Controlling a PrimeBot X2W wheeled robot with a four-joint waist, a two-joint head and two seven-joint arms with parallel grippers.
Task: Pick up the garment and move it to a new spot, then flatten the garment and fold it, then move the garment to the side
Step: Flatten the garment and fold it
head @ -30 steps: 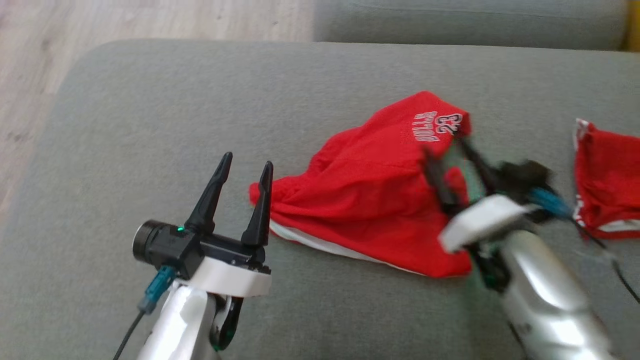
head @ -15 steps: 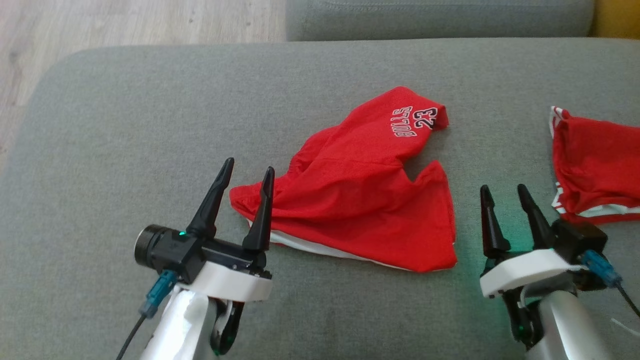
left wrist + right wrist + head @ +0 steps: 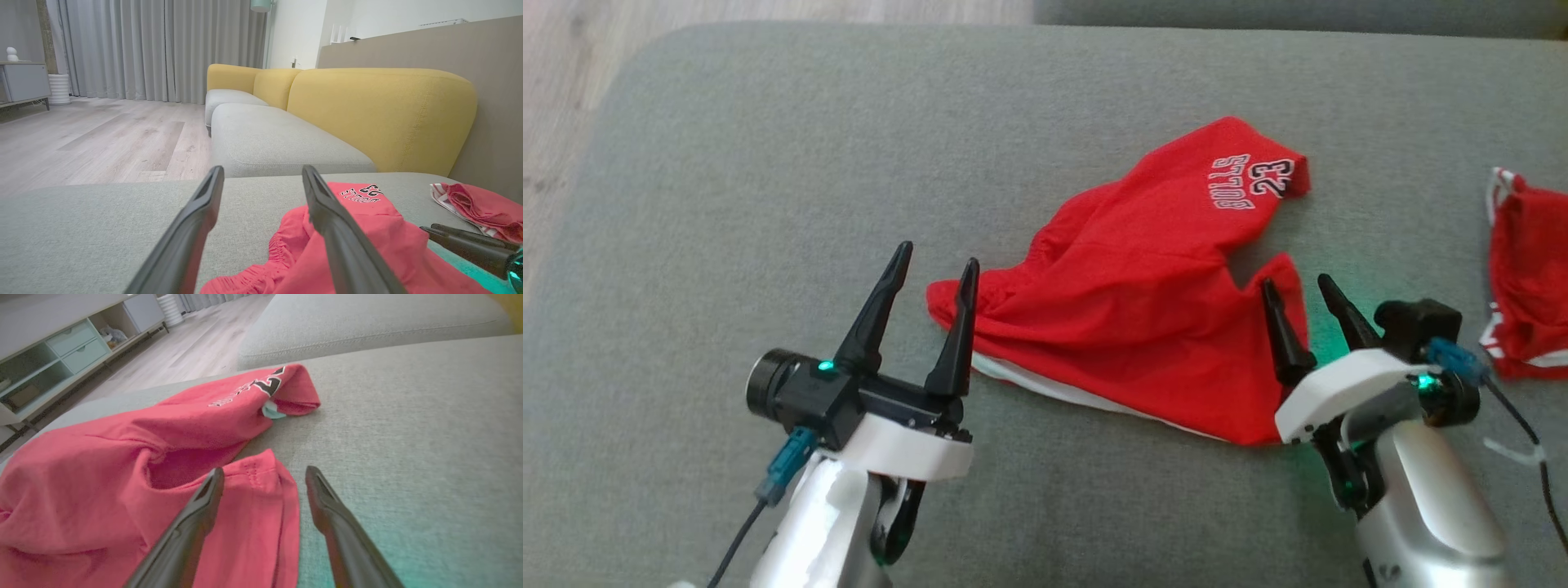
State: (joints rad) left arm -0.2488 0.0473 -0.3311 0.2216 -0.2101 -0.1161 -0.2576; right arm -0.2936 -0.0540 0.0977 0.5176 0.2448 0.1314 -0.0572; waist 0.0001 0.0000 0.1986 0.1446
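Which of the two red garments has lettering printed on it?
The larger red garment spread out in the middle: it reads BULLS 23 near its far corner. The bunched red garment at the right edge shows white stripes but no lettering.

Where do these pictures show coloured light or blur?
Head view: fairly sharp, a green glow on the cushion beside the right gripper. Left wrist view: the left gripper is soft toward the bottom edge, teal light at lower right. Right wrist view: the shorts are sharp, teal tint on the cushion at the bottom.
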